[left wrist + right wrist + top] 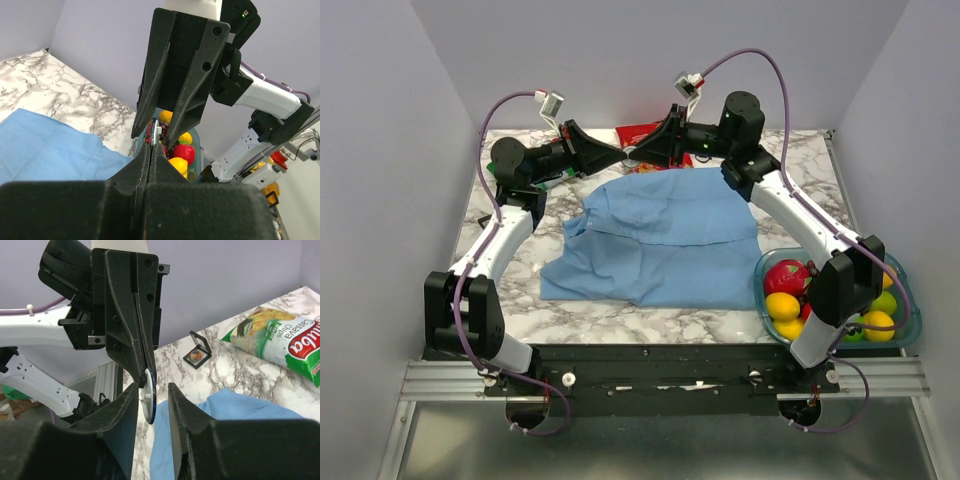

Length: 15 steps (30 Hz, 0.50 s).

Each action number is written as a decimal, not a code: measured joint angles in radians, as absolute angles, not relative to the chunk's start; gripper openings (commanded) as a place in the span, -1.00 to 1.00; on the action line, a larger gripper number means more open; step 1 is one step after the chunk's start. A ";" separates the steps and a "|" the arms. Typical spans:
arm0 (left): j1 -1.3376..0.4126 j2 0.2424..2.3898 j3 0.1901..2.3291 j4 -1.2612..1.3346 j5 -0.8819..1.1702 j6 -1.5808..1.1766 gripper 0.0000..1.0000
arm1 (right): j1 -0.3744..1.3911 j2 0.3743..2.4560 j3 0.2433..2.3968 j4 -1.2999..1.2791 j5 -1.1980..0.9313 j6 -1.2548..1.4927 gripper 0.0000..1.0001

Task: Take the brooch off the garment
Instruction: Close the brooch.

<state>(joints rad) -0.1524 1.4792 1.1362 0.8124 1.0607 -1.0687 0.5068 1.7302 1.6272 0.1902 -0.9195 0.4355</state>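
- Left gripper [149,376]: its two black fingers [131,320] are pressed together, and the brooch [149,401] is pinched at their tips. In the left wrist view the same fingers [125,175] meet along a single seam with no gap.
- The brooch: a small round disc seen edge-on, with a dark blue rim and a pale face. It hangs just below the left fingertips. In the left wrist view it shows only as a small pale and blue sliver [157,131] just beyond the closed tips.
- Right gripper [153,387]: its fingers [120,415] stand apart, one on each side of the brooch. A clear gap shows at the right-hand finger; contact at the other finger cannot be told.
- From above, the left gripper [618,151] and right gripper [650,151] meet tip to tip.
- Garment [660,235]: a blue cloth spread on the marble table [510,300], lying below and on the near side of the joined fingertips. Whether the brooch touches it cannot be told.
- Bag of cassava chips [280,340] and a small open black box [197,351]: on the table, beyond the right fingers.
- Fruit container [910,310]: holds lemons and a red apple – well apart from both grippers, beside the right arm's base.
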 measured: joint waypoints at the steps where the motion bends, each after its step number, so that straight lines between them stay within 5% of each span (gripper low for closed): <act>1: -0.153 1.480 1.136 0.819 1.058 -1.073 -1.00 | 0.507 1.732 1.630 0.191 -0.920 0.437 -0.22; 7: -0.149 1.485 1.136 0.828 1.045 -1.087 -1.00 | 0.507 1.734 1.631 0.194 -0.922 0.439 0.27; 15: -0.130 1.506 1.137 0.860 1.031 -1.125 -1.00 | 0.507 1.693 1.608 0.176 -0.951 0.387 0.15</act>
